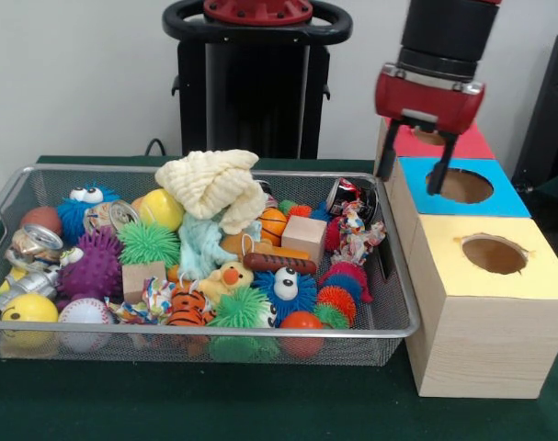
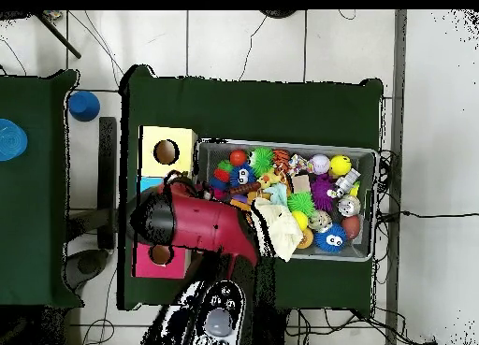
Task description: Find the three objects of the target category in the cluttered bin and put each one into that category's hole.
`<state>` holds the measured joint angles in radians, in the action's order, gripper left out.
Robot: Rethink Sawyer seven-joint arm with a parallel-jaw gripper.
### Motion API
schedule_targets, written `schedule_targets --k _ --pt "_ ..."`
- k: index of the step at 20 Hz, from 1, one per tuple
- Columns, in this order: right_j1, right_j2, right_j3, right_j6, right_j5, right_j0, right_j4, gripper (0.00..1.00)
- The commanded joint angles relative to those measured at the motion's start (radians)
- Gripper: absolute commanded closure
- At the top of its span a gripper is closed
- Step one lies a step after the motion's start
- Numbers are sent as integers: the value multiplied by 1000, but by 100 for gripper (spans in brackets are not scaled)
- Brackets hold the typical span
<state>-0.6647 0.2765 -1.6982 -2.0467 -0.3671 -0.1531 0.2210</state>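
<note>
My gripper [image 1: 412,170] hangs above the blue-faced box, its fingers just over the near-left edge of the round hole [image 1: 464,186]. The fingers are apart and nothing is between them. The silver wire-mesh bin [image 1: 214,333] stands to the left of the boxes, full of toys. I cannot make out any see-through bluish plastic bag in the pile; they may lie hidden under other things. In the overhead view the red arm [image 2: 187,220] covers the blue box and the gripper, and the bin [image 2: 374,201] lies to its right.
The red-faced box [image 1: 462,142] stands behind the blue one, the yellow-faced box [image 1: 495,255] in front. The bin holds a cream cloth [image 1: 214,184], dented cans [image 1: 35,243], spiky balls [image 1: 96,266], a rope toy [image 1: 355,234] and wooden blocks [image 1: 303,236].
</note>
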Motion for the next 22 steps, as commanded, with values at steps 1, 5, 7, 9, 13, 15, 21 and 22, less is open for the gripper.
schedule_targets --k 1,5,7,9,13,15,21,22 --pt "-141 -174 -165 195 -21 199 -121 0" --pt "-246 -196 -218 198 -84 252 -172 0" --pt "-266 -200 -228 162 -96 251 -192 0" --pt "-271 -212 -227 137 -108 256 -205 0" --pt "-274 -228 -221 105 -124 267 -222 0" --pt "-274 -226 -217 89 -125 264 -230 0" --pt "-279 -244 -219 66 -129 279 -249 0" --pt "-277 -241 -214 62 -130 277 -254 0"
